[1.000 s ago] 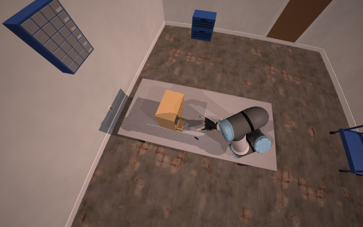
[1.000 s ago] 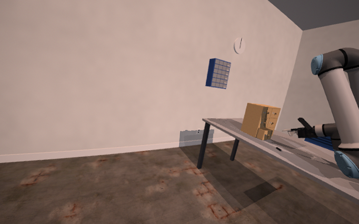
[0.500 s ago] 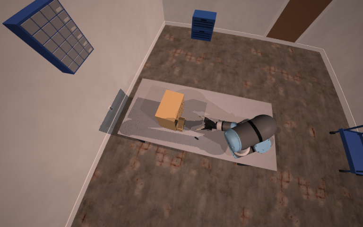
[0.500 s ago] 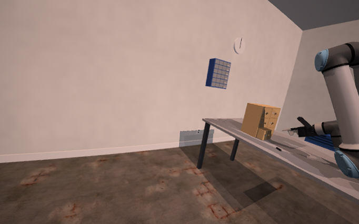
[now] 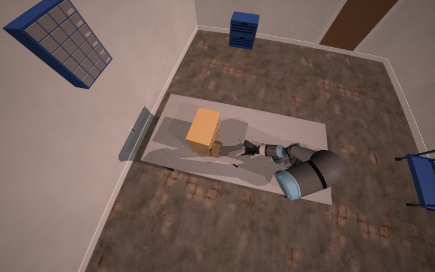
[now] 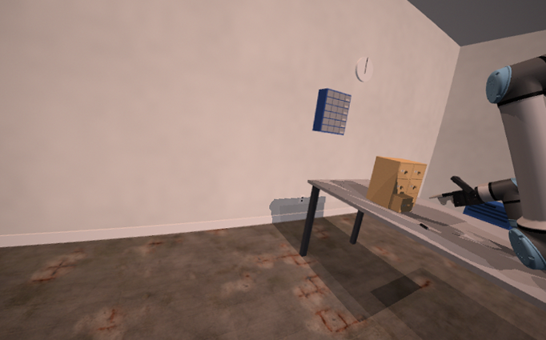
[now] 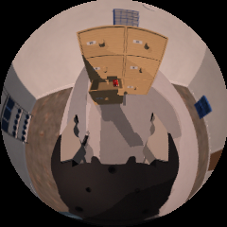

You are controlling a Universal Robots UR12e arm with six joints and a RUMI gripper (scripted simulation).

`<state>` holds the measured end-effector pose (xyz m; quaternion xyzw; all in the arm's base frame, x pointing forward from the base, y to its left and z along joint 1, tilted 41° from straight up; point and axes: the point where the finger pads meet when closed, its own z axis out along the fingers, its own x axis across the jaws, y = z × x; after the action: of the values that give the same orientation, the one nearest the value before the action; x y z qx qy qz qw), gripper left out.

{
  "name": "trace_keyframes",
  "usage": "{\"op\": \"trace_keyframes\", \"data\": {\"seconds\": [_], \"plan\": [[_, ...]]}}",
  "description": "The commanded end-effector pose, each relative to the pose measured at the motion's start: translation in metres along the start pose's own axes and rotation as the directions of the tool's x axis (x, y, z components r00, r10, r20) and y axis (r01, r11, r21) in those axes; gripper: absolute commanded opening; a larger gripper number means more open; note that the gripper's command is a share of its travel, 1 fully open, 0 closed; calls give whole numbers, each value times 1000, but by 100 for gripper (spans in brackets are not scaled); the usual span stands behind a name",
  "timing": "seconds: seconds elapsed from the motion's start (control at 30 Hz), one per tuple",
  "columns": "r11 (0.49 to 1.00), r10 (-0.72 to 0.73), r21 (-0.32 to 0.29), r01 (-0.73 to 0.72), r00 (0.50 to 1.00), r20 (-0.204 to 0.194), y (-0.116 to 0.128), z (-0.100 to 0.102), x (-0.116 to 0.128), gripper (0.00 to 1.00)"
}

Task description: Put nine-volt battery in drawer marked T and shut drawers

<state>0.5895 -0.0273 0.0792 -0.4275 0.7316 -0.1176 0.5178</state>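
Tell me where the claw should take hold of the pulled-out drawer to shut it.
No grip is needed. The open drawer juts from the chest toward the open, empty claw. Likely best: press its front face straight in, low, from the arm's side.
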Motion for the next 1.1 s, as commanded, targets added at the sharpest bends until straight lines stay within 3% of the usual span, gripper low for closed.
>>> {"op": "trace_keyframes", "data": {"seconds": [0.0,1.07], "plan": [[1000,-1,-27,1,1000,0,-1,0,0,100],[986,-1,-169,1,1000,0,-5,-3,1,100]]}}
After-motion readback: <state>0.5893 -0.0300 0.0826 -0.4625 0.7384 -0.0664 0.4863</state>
